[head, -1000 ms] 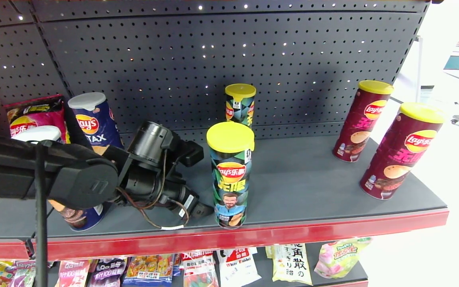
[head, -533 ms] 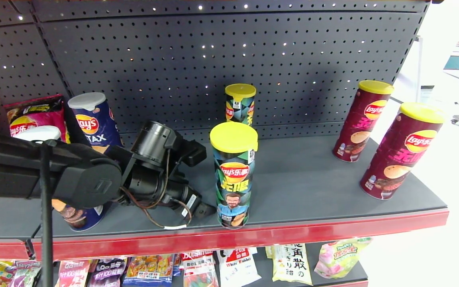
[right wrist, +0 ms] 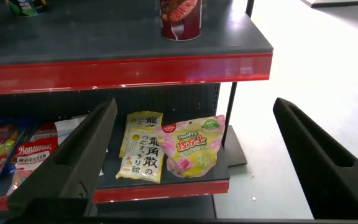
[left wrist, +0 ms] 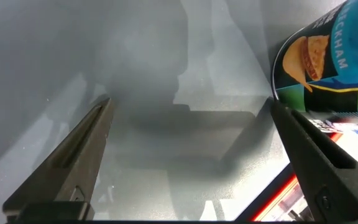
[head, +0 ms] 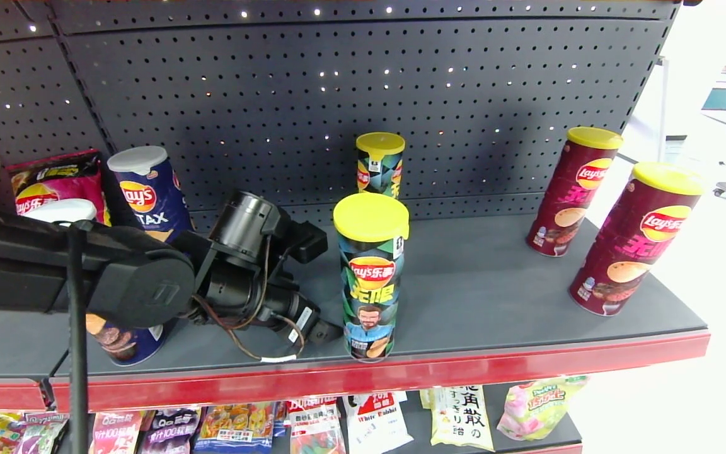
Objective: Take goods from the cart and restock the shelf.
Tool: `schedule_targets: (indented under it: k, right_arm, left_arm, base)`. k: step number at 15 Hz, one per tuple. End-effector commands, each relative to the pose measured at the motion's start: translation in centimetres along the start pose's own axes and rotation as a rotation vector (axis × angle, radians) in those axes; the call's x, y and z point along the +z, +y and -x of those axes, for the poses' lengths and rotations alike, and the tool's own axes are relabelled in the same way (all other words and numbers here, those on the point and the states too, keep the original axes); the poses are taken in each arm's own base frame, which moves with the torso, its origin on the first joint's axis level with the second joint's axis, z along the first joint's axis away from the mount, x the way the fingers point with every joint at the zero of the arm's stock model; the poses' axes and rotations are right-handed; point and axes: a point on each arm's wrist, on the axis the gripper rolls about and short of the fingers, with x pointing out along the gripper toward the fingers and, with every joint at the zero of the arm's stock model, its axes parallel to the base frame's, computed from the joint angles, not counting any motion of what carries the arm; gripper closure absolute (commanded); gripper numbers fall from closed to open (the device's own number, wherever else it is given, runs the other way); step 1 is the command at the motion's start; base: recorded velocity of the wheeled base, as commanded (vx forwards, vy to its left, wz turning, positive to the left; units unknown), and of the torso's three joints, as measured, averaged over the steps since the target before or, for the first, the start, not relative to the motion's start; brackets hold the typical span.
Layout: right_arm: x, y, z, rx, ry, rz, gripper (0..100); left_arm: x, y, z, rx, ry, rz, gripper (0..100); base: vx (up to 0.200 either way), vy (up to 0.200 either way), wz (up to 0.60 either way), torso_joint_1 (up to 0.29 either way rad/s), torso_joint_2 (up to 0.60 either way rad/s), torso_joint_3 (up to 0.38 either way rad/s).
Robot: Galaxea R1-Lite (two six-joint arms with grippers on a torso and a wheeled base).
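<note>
A yellow-lidded chip can point(head: 369, 277) stood upright near the front edge of the grey shelf point(head: 495, 296), with the left gripper point(left wrist: 190, 106) low beside it and its fingers spread wide apart. In the left wrist view we saw the can's base at one finger's tip rather than between the two, and we could not tell whether they touched. We judged the can light, stiff-walled and smooth. It was tall enough to tip if nudged near the lid and likely to dent under a hard squeeze, so a hold across the middle of its body looked safest. The right gripper point(right wrist: 194, 102) hung open in front of the lower shelf, facing a pale green snack bag point(right wrist: 191, 149). A matching can point(head: 380, 164) stood behind, with two maroon cans point(head: 634, 239) further along.
</note>
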Motion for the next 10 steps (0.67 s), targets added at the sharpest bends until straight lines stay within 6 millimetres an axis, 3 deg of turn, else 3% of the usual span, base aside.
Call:
schedule_targets:
  k: [1,10]
  right_arm:
    - [0.0,0.0,0.0,0.0,-0.001,0.002,0]
    - [0.0,0.0,0.0,0.0,-0.001,0.002,0]
  left_arm:
    - [0.05,-0.05,0.03,-0.001,-0.002,-0.001,0]
    - [0.39,-0.36,-0.01,-0.007,-0.01,-0.01,0]
  base:
    - [0.0,0.0,0.0,0.0,0.0,0.0]
    - [0.0,0.0,0.0,0.0,0.0,0.0]
